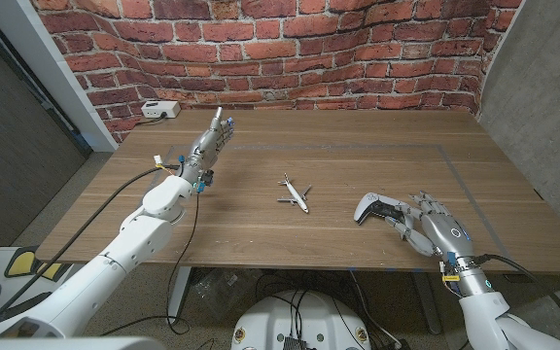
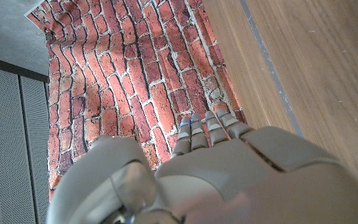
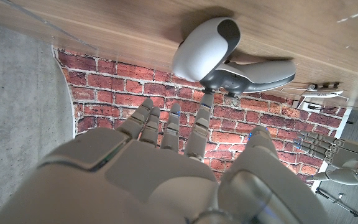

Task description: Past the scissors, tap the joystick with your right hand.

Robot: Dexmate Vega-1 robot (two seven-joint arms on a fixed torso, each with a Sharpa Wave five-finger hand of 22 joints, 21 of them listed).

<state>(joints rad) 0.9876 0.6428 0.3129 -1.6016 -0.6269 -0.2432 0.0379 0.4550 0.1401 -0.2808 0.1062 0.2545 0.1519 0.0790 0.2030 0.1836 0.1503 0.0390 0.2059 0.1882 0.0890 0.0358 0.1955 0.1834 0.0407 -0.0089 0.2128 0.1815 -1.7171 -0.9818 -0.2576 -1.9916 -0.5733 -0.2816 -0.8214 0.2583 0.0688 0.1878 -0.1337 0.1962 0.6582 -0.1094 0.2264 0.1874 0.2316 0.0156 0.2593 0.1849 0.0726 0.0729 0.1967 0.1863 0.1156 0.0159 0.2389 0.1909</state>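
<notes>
The joystick point(image 1: 371, 206) is a white game controller with dark parts, lying on the wooden table at the right front. My right hand point(image 1: 428, 227) is just right of it, fingers stretched out and spread toward it. In the right wrist view one fingertip point(image 3: 206, 99) touches the joystick point(image 3: 229, 56) at its underside; nothing is gripped. The small pale model airplane lies at the table's middle, left of the joystick, and appears in the right wrist view. My left hand point(image 1: 212, 142) is held above the table's left back part, fingers straight and holding nothing.
A white box point(image 1: 159, 110) with a cable sits at the back left corner by the brick wall point(image 1: 290, 49). A thin taped outline point(image 1: 445, 148) runs across the table top point(image 1: 358, 165). My left hand point(image 3: 337, 149) also appears far off in the right wrist view.
</notes>
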